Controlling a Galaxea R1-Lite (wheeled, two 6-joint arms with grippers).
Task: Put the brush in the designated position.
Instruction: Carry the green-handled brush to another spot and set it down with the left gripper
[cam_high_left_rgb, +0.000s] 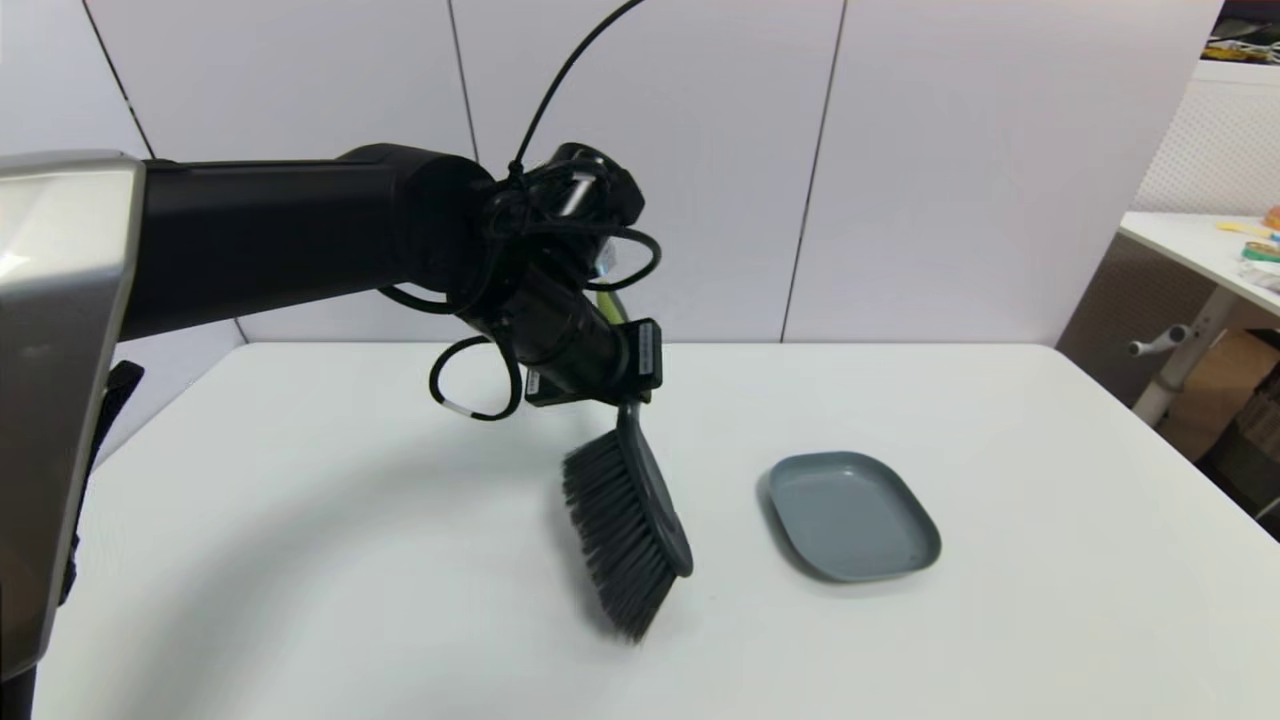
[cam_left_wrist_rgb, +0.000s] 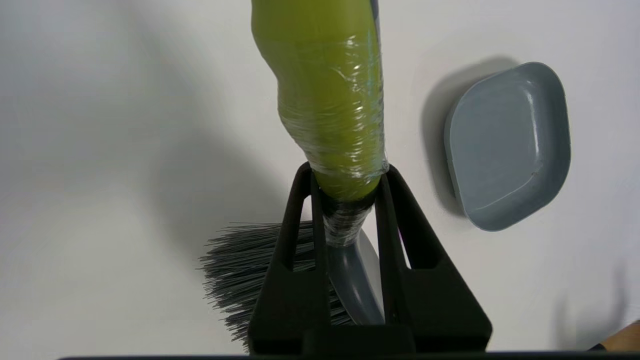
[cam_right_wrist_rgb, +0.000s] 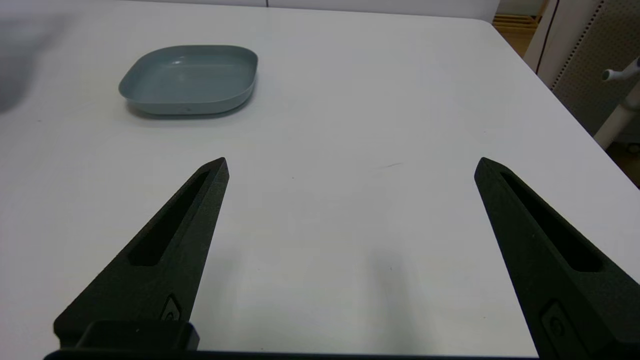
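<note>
left wrist view is showing the left gripper (cam_left_wrist_rgb: 345, 185) clamping the brush (cam_left_wrist_rgb: 325, 100) by its green handle, head hanging above the table (cam_high_left_rgb: 300, 560) beside the grey tray (cam_high_left_rgb: 850, 515). carry it over the tray, lowering gently. right gripper (cam_right_wrist_rgb: 350, 165) is waiting, fingers spread.

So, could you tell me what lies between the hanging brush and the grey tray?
Nothing: the head view shows bare white table between the dark-bristled brush and the grey plastic tray.

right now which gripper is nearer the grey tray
Left. The left gripper, shut on the brush, hangs above the table just to the robot's left of the grey tray. The right gripper is open, low over the table, farther off.
</note>
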